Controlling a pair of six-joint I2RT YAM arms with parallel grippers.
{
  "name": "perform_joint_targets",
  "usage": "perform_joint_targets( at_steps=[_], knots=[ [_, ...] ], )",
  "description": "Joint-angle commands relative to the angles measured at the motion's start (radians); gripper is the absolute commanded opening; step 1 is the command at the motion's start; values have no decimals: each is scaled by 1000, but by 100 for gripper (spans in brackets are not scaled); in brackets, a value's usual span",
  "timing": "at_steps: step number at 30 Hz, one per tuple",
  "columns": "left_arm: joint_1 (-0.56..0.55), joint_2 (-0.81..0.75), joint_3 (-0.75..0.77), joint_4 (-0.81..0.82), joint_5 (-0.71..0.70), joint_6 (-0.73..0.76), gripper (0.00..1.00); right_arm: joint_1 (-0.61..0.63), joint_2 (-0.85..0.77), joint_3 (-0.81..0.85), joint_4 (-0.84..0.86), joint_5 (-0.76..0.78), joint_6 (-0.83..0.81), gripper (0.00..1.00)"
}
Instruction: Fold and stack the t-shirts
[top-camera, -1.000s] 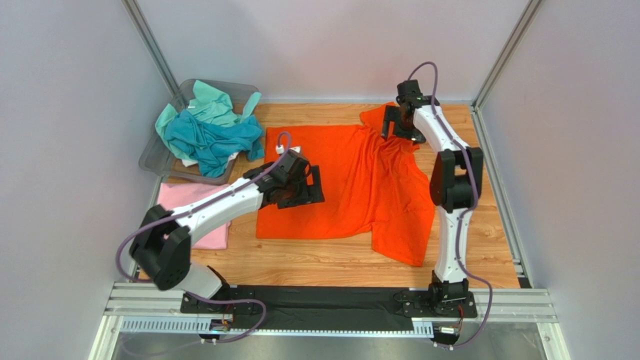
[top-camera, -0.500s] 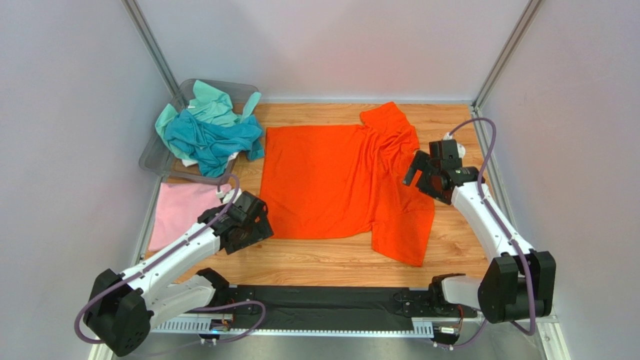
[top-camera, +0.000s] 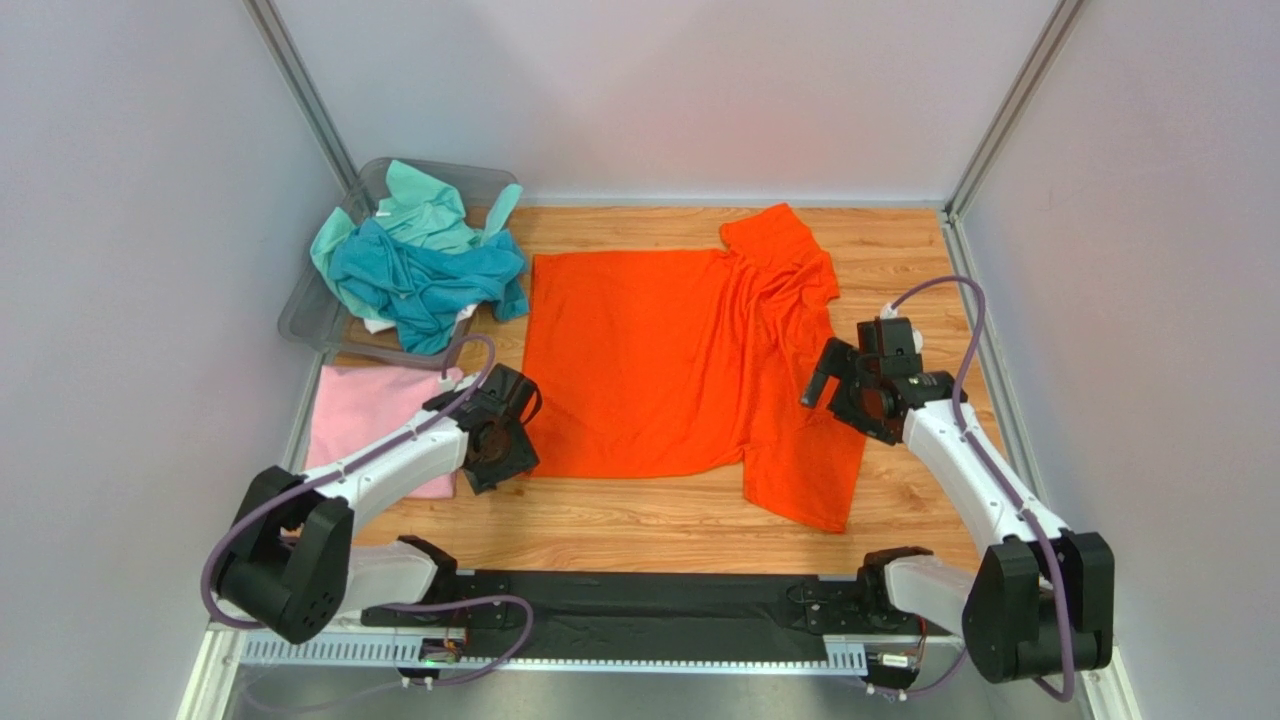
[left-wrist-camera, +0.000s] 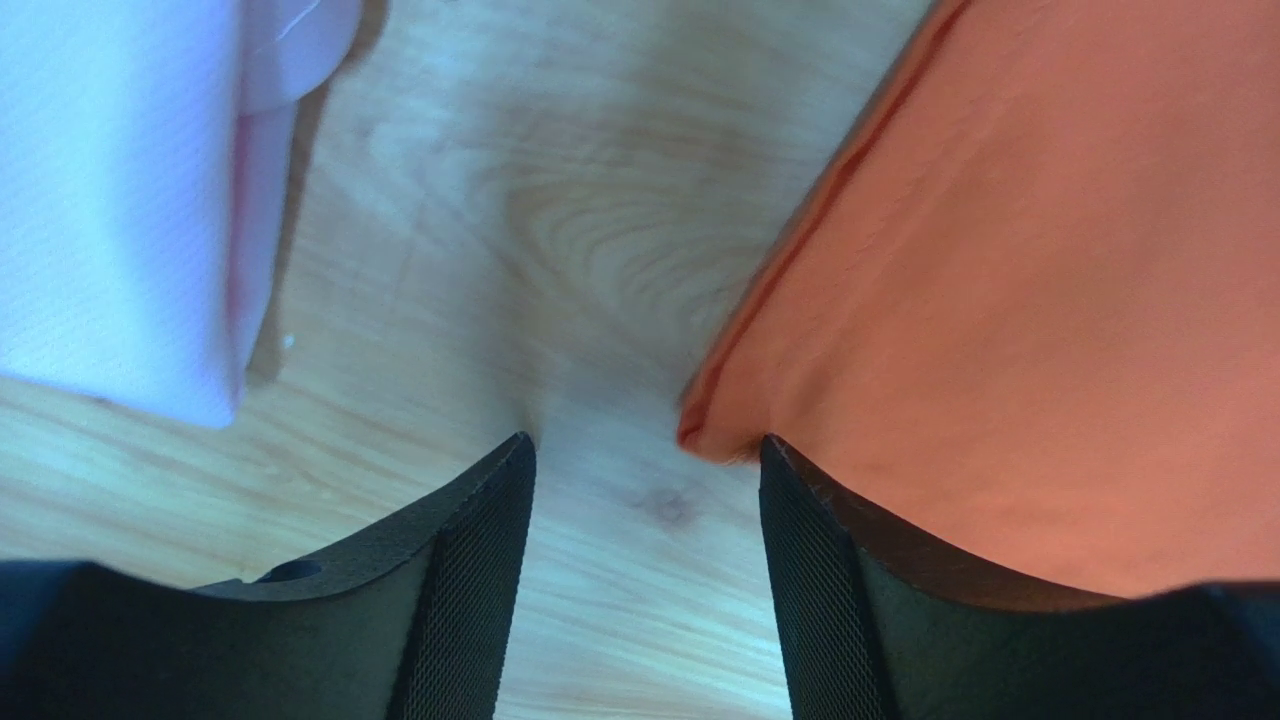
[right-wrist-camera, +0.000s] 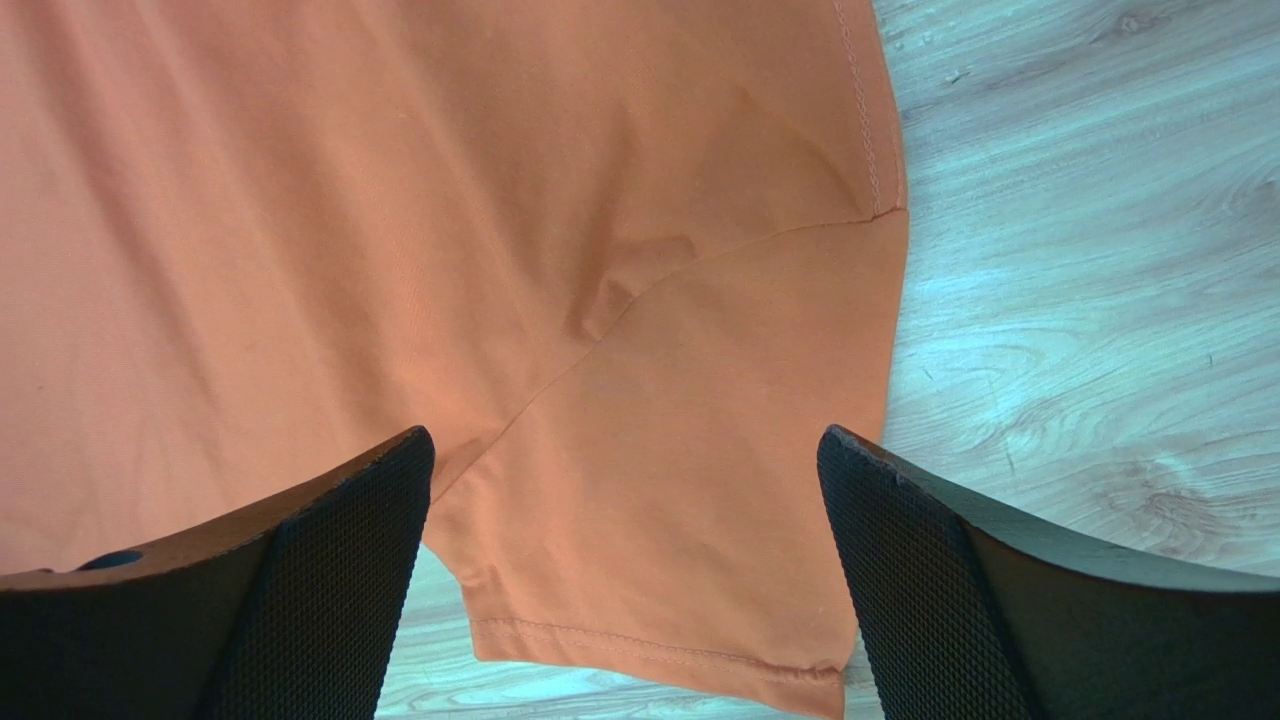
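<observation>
**Two pincers at the orange shirt's edges**

Two arms reach in from the near side toward one orange t-shirt (top-camera: 661, 375), which lies spread across the middle of the wooden surface (top-camera: 646, 518). Its left part is flat. Its right part is rumpled, with folds bunched toward the far edge and a flap trailing toward the near right.

The left pincer (left-wrist-camera: 643, 458) sits at the shirt's near left corner. Its fingers stand apart with bare wood between them, and the hemmed corner lies just beside one finger, gripped by neither.

The right pincer (right-wrist-camera: 624, 443) hangs over the shirt's right side, spread wide and grasping nothing. A sleeve seam and a stitched hem show between its fingers. The fingers do not touch the cloth.

A pale pink t-shirt (top-camera: 368, 420) lies folded on the left, just beside the left arm. Beyond it, in the far left corner, a teal t-shirt (top-camera: 413, 278) and a mint green t-shirt (top-camera: 421, 203) are heaped in a grey see-through bin (top-camera: 346, 342), spilling over its rim.
</observation>
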Motion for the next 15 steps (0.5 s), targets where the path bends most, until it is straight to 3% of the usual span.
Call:
perform_joint_targets(
  at_steps=[1,6,9,10,12,15],
  knots=[
    [8,48,30,90,37,0,63,-1,-54,-12,26,-24,-21,100],
    [14,105,36,116,51,5,51,-1,-80,-13,-30,7,-45,100],
    [14,113,33,116,69,8,31,-3,-101,-16,-50,18,-44,100],
    [14,110,30,116,77,9,14,-1,-111,-16,-57,19,-41,100],
    [14,95,26,116,80,9,0,-1,-123,-15,-83,16,-22,100],
    [14,58,16,104,59,19,0,2,-147,7,-170,1,-2,100]
  ],
)
